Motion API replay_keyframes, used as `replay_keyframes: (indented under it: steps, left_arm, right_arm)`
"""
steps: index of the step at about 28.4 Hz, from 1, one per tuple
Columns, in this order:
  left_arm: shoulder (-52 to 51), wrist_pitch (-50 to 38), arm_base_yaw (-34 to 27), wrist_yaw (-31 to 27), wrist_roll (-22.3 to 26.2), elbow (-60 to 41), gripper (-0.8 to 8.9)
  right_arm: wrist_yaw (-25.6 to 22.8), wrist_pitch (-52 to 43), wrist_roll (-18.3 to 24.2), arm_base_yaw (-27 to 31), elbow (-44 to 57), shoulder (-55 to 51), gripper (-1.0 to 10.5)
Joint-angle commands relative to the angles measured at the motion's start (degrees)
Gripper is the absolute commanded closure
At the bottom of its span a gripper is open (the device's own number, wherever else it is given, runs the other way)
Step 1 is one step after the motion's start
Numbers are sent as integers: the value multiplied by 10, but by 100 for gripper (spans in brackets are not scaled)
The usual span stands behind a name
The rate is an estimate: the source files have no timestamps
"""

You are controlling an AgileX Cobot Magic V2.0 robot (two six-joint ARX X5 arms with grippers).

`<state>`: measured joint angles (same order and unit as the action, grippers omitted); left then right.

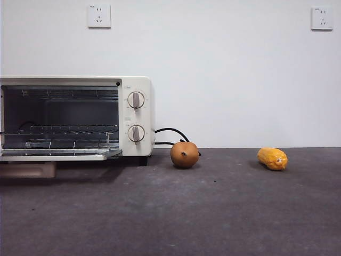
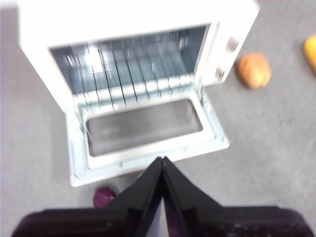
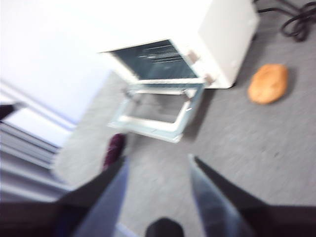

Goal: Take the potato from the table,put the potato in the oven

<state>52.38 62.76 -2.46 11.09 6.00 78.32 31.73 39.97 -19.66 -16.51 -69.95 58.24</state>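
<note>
Right gripper, jaws spread and empty, hangs high; round orange-brown potato lies ahead of it on the dark grey table, just beside the cream-white oven, whose door is down. Left gripper, jaws pressed together, faces the oven; likely right is better placed.

Front level; 2 wrists overhead, sharing oven.

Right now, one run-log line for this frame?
oven door open | potato on table beside oven, ungrasped | left end effector shut, before door | right end effector open, empty
</note>
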Motion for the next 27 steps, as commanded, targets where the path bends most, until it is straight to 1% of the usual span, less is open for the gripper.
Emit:
replay_keyframes:
  steps: [1,2,4,5,8,11,15,17,21,25,27]
  left_arm:
    - [-34,5,2,0,8,0,820]
    - [-48,11,2,0,13,0,820]
    - [-73,26,3,-1,18,0,820]
    - [-80,29,4,-2,19,0,820]
    - [-95,35,11,-2,19,0,820]
    - [-102,41,23,6,17,0,820]
    - [-108,45,49,62,17,0,820]
    - [-108,45,77,78,19,0,820]
    - [-108,48,139,76,33,0,820]
    - [-108,53,196,47,54,0,820]
    - [-108,58,213,35,59,0,820]
  right_arm:
    - [-79,-2,-7,-56,-58,78,613]
    - [-116,8,-1,-76,-92,116,583]
    - [-177,41,8,-106,-167,198,486]
    - [-193,52,8,-114,-193,228,469]
    - [-230,80,7,-125,-266,310,469]
    - [-238,97,3,-125,-333,391,469]
    - [-240,113,-3,-125,-411,491,469]
    - [-243,120,-10,-125,-448,539,469]
    - [-254,119,-14,-125,-501,613,469]
    - [-280,118,-15,-123,-539,674,469]
    - [-286,111,-18,-121,-549,698,469]
